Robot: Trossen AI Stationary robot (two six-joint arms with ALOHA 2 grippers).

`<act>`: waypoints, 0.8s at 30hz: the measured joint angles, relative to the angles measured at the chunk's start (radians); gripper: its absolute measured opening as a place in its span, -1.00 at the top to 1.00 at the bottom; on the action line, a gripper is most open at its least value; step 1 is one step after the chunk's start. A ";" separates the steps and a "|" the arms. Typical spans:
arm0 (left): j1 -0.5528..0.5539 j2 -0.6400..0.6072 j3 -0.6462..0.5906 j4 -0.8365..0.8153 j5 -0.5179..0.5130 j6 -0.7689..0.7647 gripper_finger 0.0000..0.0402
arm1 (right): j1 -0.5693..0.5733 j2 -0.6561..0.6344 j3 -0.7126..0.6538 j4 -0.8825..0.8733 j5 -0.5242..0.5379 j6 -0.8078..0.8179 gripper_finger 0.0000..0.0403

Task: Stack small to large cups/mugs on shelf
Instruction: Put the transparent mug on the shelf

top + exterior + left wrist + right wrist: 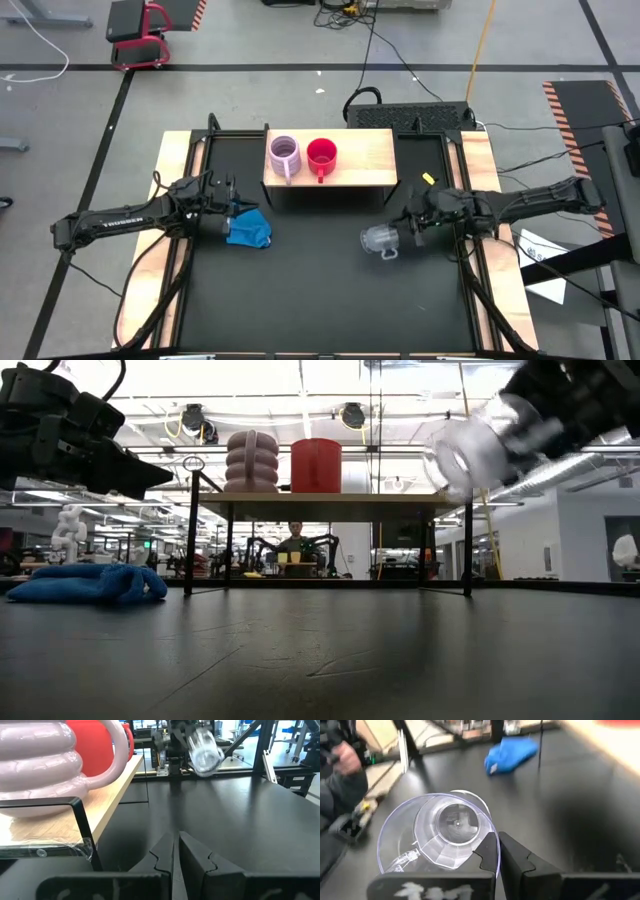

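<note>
- My right gripper (402, 236) hangs above the black tabletop (320, 300), in front of the shelf's right end, with the clear glass cup (380, 240) pinched by its rim; the cup lies sideways in the air, its handle toward the table's front edge.
- In my right wrist view the clear glass cup (437, 837) shows its open mouth and faceted base, one finger (490, 852) inside the wall.
- My left gripper (235, 208) sits at the table's left, fingers (200, 857) pressed together with nothing between them, right beside the blue cloth (249, 228).
- The shelf (375, 160) carries the pale lilac mug (284, 154) at its left and the red mug (321, 154) just beside it; the right half of the board is bare.
- From table height the shelf's dark legs (189, 535) stand between me and the room, where a person (294, 540) sits far behind.
- A yellow scrap (428, 179) lies on my right arm, right of the shelf.
- White lettering on my left arm (125, 220) reads "TROSSEN".
</note>
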 joint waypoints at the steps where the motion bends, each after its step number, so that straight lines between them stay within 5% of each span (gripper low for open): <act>1: 0.000 0.000 0.000 0.000 0.000 0.003 0.85 | -0.011 0.000 0.021 -0.006 0.000 -0.013 1.00; 12: 0.000 0.000 0.000 0.000 0.000 0.006 0.85 | -0.135 0.000 0.267 -0.220 0.000 -0.209 1.00; 24: 0.000 0.000 0.000 0.001 0.000 0.022 0.85 | -0.281 0.054 0.411 -0.391 -0.008 -0.183 1.00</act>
